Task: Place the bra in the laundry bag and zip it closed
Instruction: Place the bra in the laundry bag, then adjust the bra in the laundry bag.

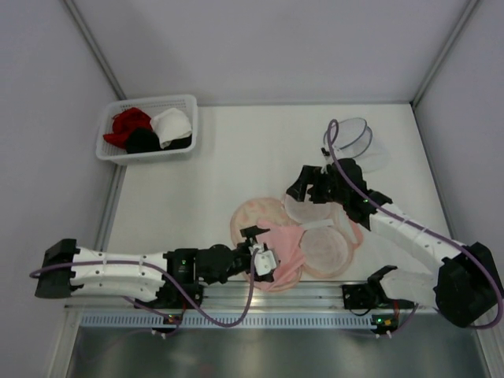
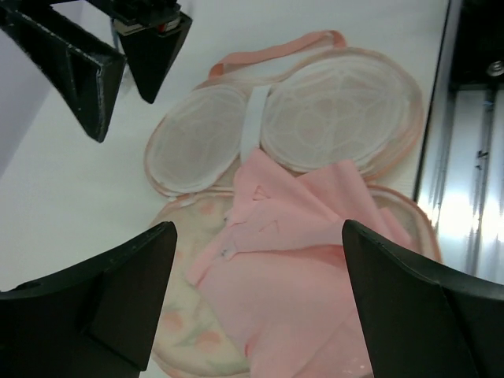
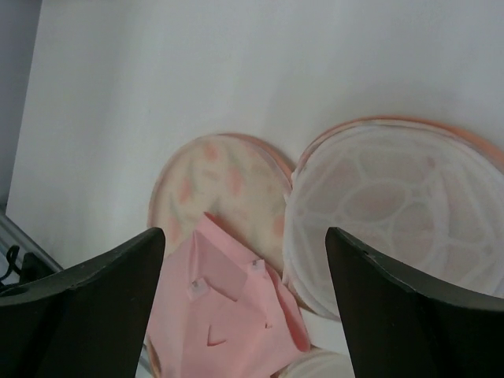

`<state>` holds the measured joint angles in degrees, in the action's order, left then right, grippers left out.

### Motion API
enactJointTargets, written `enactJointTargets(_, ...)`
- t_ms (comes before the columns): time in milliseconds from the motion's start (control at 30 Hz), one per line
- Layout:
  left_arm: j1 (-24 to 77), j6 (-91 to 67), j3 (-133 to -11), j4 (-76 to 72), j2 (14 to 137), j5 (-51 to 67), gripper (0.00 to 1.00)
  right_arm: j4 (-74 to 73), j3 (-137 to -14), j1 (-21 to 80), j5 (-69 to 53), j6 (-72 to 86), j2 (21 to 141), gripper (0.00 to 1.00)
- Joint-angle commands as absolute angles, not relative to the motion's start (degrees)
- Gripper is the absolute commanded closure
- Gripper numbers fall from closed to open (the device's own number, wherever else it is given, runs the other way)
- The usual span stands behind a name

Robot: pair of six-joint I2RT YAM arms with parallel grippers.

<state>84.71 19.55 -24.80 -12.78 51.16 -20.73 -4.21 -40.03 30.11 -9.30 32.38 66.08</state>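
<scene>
The laundry bag (image 1: 256, 214) lies unzipped and spread flat near the table's front, floral peach half to the left, white mesh domes (image 1: 324, 248) to the right. The pale pink bra (image 1: 285, 253) lies crumpled over its near part. My left gripper (image 1: 266, 250) is open, hovering well above the bra (image 2: 291, 276), touching nothing. My right gripper (image 1: 311, 193) is open above the bag's far side. In the right wrist view it (image 3: 244, 232) looks down on the floral half (image 3: 224, 189), a mesh dome (image 3: 394, 213) and the bra (image 3: 228, 315).
A white basket (image 1: 109, 150) with red, black and white garments stands at the back left. A clear round mesh item (image 1: 356, 138) lies at the back right. A metal rail (image 1: 236, 295) runs along the near edge. The right gripper's fingers (image 2: 94, 71) show in the left wrist view.
</scene>
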Motion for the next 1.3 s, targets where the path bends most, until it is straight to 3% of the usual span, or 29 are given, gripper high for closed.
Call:
enactJointTargets(0,85.0,9.4,-29.8,-0.9,49.2,-14.0,0.08,-4.2,-43.5,32.4,-9.2,29.2,67.0,0.16)
enactJointTargets(67,84.9,2.9,-30.7,-1.3,48.9,-24.1,0.04,-3.3,-43.8,33.0,-11.0,28.6,68.1,0.17)
enactJointTargets(100,84.7,0.6,-30.9,-2.1,49.1,-38.5,0.02,-2.9,-43.9,34.0,-11.2,27.7,68.7,0.18)
enactJointTargets(167,82.9,-11.8,-34.5,2.8,50.9,-46.3,0.02,-2.5,-44.3,35.9,-10.6,26.5,70.9,0.20)
enactJointTargets(267,66.5,-31.4,-40.2,15.8,53.3,-39.4,0.05,-5.6,-45.3,40.4,-6.3,25.7,73.5,0.24)
enactJointTargets(367,58.4,-38.2,-40.5,19.2,54.4,-32.5,0.07,-7.5,-44.5,43.9,-3.9,26.4,73.6,0.28)
enactJointTargets(500,56.2,-41.7,-40.3,21.5,56.4,-29.0,0.02,-8.3,-42.8,48.2,-3.3,29.0,71.9,0.24)
enactJointTargets(700,48.0,-47.9,-35.5,19.3,59.4,-15.4,0.03,-7.5,-42.6,55.2,4.4,30.1,72.8,0.22)
enactJointTargets(967,46.6,-45.0,-33.0,16.7,60.3,-3.5,0.04,-9.5,-46.1,56.3,9.0,32.9,82.8,0.36)
enactJointTargets(1067,46.5,-43.8,-31.3,14.6,60.7,-0.3,0.05,-8.1,-45.3,56.5,9.8,34.3,83.6,0.49)
enactJointTargets(1100,46.5,-43.6,-31.0,14.2,60.8,1.4,0.05,-7.7,-45.1,56.5,9.8,34.9,83.6,0.60)
enactJointTargets(1167,46.5,-43.0,-30.3,13.1,61.3,3.2,0.05,-6.6,-44.5,56.6,9.9,35.2,83.6,0.71)
enactJointTargets(1200,46.5,-42.5,-30.4,13.0,61.6,3.7,0.05,-6.2,-44.4,56.6,10.2,35.6,83.6,0.86)
enactJointTargets(1267,46.5,-41.7,-30.7,12.4,62.9,5.4,0.06,-6.2,-44.4,56.6,11.2,35.9,83.2,1.00)
